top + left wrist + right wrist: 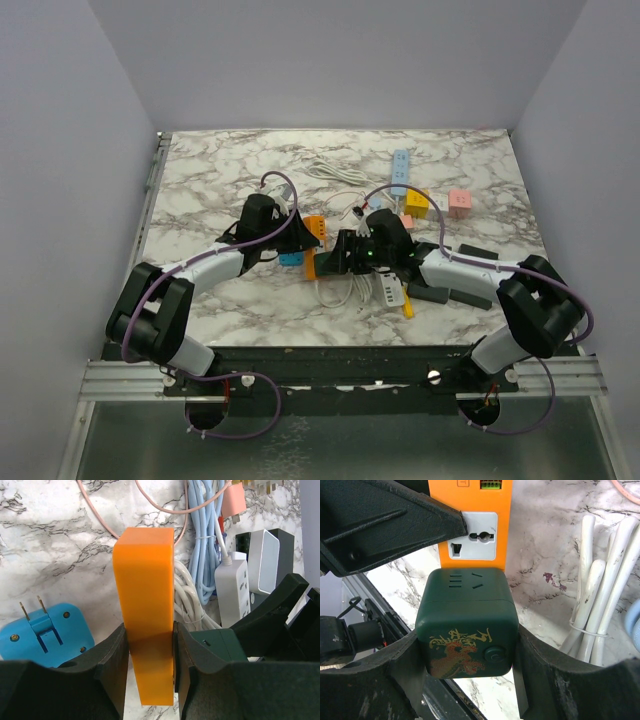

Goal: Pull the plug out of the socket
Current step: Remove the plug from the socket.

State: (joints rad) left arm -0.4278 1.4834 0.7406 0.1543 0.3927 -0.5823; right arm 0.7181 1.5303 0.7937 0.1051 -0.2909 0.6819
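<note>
Plug and socket both gripped, middle of the tabletop point(200, 170)

Left pincer point(149, 630) is part closed, clamping the sides of the orange socket strip point(145, 580), which is held on edge. Right pincer point(467, 640) is part closed around the dark green cube plug point(465, 595), set against the strip's face beside a white outlet point(472, 542). Seated or loose: cannot tell. A blue adapter point(45, 630) lies just left of the strip.
</note>
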